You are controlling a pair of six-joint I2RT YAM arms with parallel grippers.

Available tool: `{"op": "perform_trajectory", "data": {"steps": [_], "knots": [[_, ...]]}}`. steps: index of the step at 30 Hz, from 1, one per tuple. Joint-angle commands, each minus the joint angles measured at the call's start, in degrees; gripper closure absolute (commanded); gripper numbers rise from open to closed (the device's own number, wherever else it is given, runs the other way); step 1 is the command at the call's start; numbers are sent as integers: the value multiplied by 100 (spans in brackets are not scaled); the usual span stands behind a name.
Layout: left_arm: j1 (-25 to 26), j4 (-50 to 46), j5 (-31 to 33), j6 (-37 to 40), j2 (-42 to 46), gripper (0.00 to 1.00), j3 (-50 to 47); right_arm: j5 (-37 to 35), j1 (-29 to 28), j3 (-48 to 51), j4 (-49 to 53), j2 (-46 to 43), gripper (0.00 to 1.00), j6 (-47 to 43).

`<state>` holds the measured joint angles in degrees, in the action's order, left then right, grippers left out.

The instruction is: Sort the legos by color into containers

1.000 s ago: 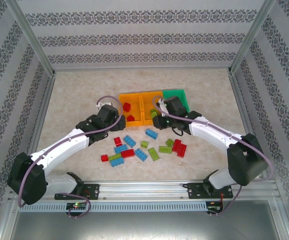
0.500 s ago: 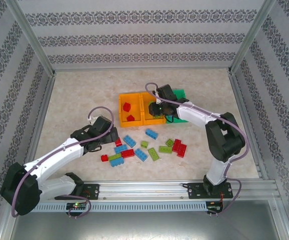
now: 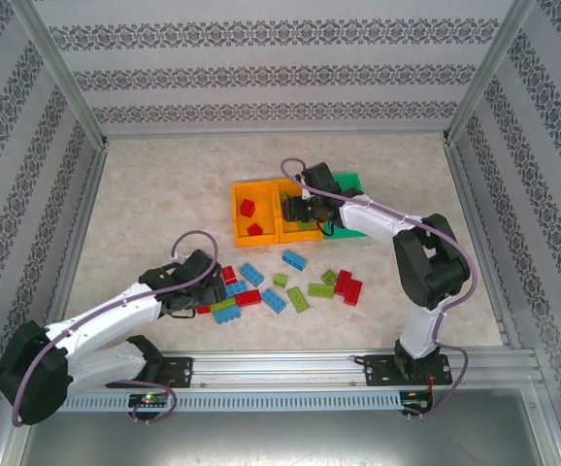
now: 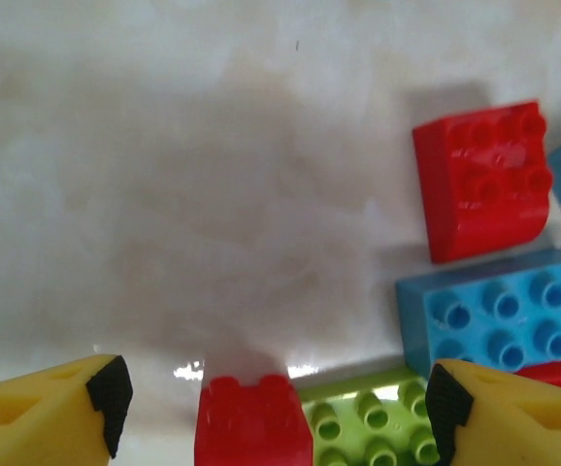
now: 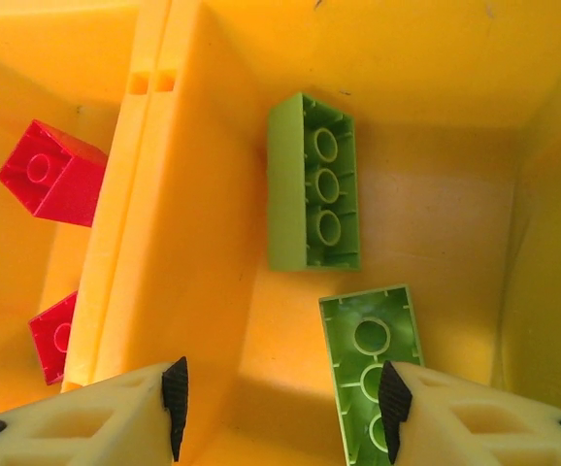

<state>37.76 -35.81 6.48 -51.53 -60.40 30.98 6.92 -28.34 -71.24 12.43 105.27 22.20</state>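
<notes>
Backdrop: patterned walls enclose the pale marbled bench (image 3: 145, 194) you work on.
Containers: three joined bins (image 3: 233, 209) sit at mid-bench, with red legos (image 5: 52, 173) in the left orange one and green legos (image 5: 312, 184) in the middle one.
Loose legos: a mixed pile (image 3: 285, 286) lies nearer you, apart from the bins.
Right pincer (image 5: 282, 398): wide and empty above the middle bin, so you have nothing to release there.
Left pincer (image 4: 279, 393): wide, straddling a red brick (image 4: 253, 427), placed so you can close on it.
</notes>
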Motion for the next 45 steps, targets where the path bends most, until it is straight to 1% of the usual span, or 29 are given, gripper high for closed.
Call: {"op": "perform_trajectory", "data": {"steps": [1,6,11,16,20,24,28,33,39,43,45], "knots": [[186,-93,-180,-357,124,20,-256,-28,12,118,-193,-420,40,137],[276,-67,-56,-336,117,22,-277,11,12,228,-227,-663,38,194],[276,147,-40,-255,24,29,-293,21,12,338,-224,-861,36,198],[276,180,-66,-217,-182,44,-288,-33,64,412,-132,-957,36,155],[276,156,16,-248,-135,51,-301,-42,108,511,-100,-1067,35,146],[276,159,54,-270,-92,62,-308,-99,151,643,-49,-1257,35,91],[272,131,140,-271,-50,67,-257,-186,229,824,23,-1483,35,26],[276,-148,388,-187,11,68,-35,-220,453,1214,34,-1877,35,52],[267,-391,850,292,-30,68,727,-134,566,1716,58,-2388,34,-63],[251,-204,1080,823,-405,68,1409,-65,557,2159,93,-2692,34,-176],[211,-45,1093,1117,-684,68,1802,-68,553,2370,188,-2855,34,-176]]}}
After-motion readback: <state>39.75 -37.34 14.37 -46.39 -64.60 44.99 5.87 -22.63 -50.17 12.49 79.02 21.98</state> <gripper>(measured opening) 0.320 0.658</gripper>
